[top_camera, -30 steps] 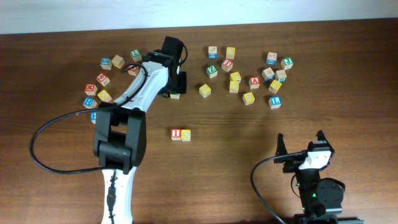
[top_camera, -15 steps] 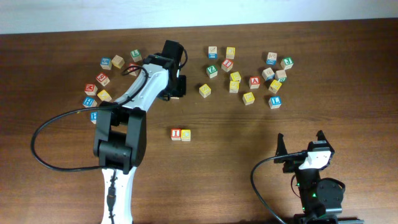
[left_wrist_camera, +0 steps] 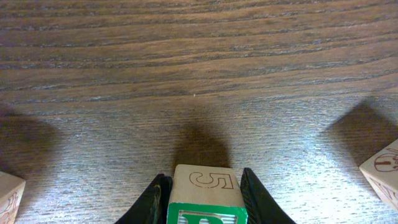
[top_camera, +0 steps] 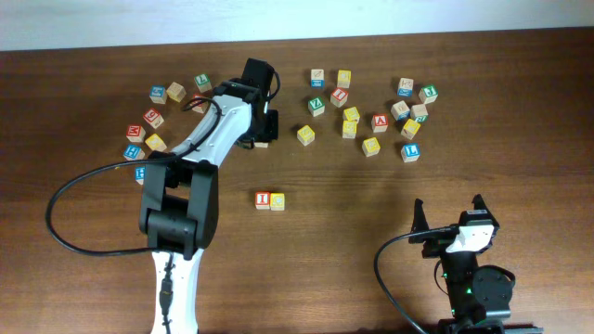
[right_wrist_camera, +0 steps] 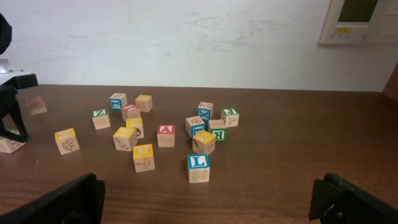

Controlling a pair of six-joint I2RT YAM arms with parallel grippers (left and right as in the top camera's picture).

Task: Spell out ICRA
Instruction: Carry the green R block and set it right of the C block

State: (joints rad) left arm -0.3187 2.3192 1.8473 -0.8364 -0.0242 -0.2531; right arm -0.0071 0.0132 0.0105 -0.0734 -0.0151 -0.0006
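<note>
Change: left gripper (left_wrist_camera: 205, 185) fingers have drawn in on the cube between them; arm barely shifted. Right arm and the other cubes unchanged.
Left gripper: both fingers lie against opposite sides of the green-faced R cube (left_wrist_camera: 207, 214), closed on it. The cube rests on the table (top_camera: 520, 111), not lifted.
Right gripper (top_camera: 448, 208): jaws wide apart, holding nothing, parked at the near right.
Task cubes: red I (top_camera: 263, 199) and yellow C (top_camera: 277, 200) touch side by side at table centre. R sits at the far left-centre in the left grip. Red A (top_camera: 380, 122) lies in the far right cluster, well apart.
Stage (judged): I and C placed; R being picked, A to follow.
Risk 1: only the fingertips show on the cube; a shallow hold could let it pivot or slip on the lift.
Risk 2: setting R beside C too close could shove the I–C pair out of line.
Risk 3: cube turned in the grip would leave the R face misaligned.
Containers: none in view; all cubes lie loose on the table.
</note>
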